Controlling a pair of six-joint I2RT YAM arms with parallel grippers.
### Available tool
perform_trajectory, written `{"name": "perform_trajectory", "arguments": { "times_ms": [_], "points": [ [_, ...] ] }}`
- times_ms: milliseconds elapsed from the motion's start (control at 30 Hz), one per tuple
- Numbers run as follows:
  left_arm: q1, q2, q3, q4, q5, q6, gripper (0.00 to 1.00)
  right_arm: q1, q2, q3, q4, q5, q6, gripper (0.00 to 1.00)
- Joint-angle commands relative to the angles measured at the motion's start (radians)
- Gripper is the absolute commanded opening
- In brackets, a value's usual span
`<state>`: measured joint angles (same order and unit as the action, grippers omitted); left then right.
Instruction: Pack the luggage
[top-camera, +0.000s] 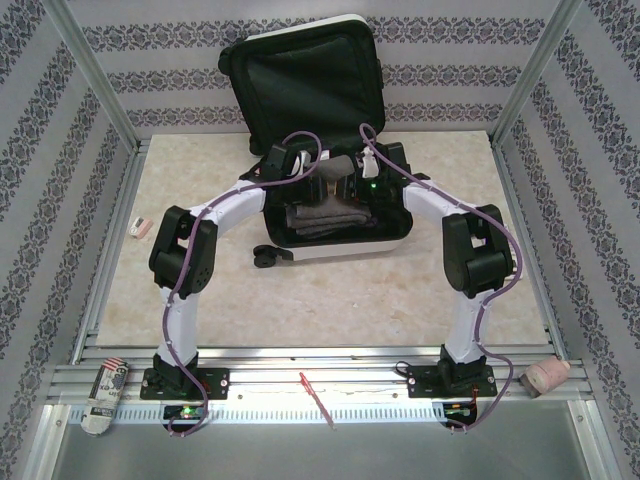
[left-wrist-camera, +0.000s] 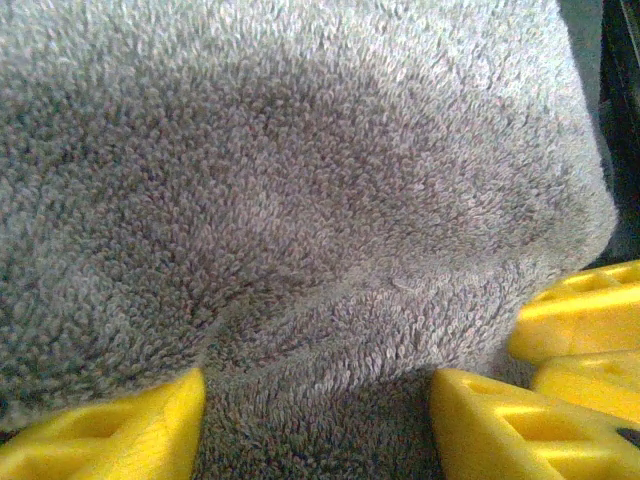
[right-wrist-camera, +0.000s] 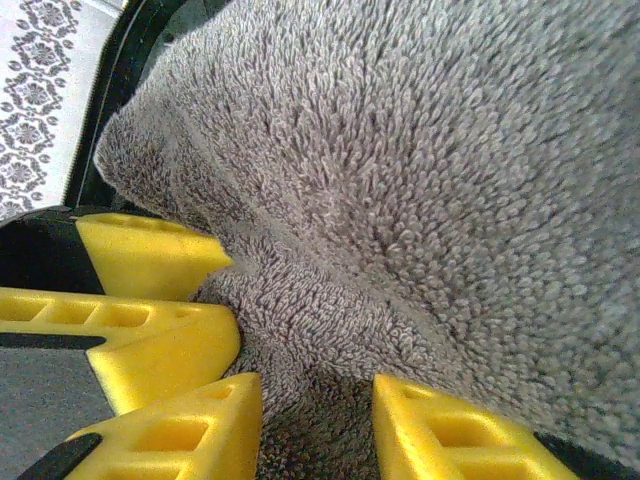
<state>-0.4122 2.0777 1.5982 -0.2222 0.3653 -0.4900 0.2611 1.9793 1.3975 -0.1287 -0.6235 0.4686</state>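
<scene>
Pinching grey towel (left-wrist-camera: 300, 200) in half-open left gripper (left-wrist-camera: 315, 400) and narrower right gripper (right-wrist-camera: 318, 400), side by side inside luggage (top-camera: 310, 90) at twelve o'clock; reaching in with elbows bowed outward.

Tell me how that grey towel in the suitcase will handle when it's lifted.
Likely floppy: the grey towel creases and bunches between the fingers of the left gripper, so unsupported edges would probably droop. Its thick looped pile should grip, not slip. Being soft cloth, probably light.

On my beige counter (top-camera: 400, 300) the open white luggage (top-camera: 310, 95) sits toward the far middle, with a small pink-and-white block (top-camera: 141, 227) lying well left of it.
</scene>
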Motion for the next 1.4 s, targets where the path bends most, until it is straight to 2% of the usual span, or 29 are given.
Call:
{"name": "perform_trajectory", "arguments": {
  "times_ms": [0, 200, 400, 700, 867, 1167, 1367],
  "points": [
    [-0.01, 0.048, 0.024, 0.013, 0.0, 0.005, 0.61, -0.026, 0.067, -0.043, -0.031, 0.035, 0.01, 0.37],
    [-0.01, 0.003, 0.037, -0.016, 0.009, 0.017, 0.61, -0.038, 0.019, -0.055, -0.025, 0.006, -0.001, 0.38],
    [-0.01, -0.102, 0.021, -0.078, -0.05, 0.039, 0.64, -0.053, -0.07, -0.055, -0.027, -0.01, -0.014, 0.39],
    [-0.01, -0.206, 0.069, -0.348, -0.331, 0.081, 0.65, -0.069, -0.194, -0.068, -0.03, -0.003, -0.03, 0.45],
    [-0.009, -0.269, -0.002, -0.382, -0.411, 0.067, 0.65, -0.077, -0.256, -0.055, -0.037, 0.049, -0.062, 0.47],
    [-0.01, -0.314, -0.13, -0.411, -0.559, 0.024, 0.61, -0.111, -0.287, 0.096, -0.059, 0.192, -0.136, 0.51],
    [-0.01, -0.337, -0.209, -0.36, -0.516, -0.005, 0.58, -0.148, -0.262, 0.153, 0.076, 0.268, -0.114, 0.55]
  ]
}}
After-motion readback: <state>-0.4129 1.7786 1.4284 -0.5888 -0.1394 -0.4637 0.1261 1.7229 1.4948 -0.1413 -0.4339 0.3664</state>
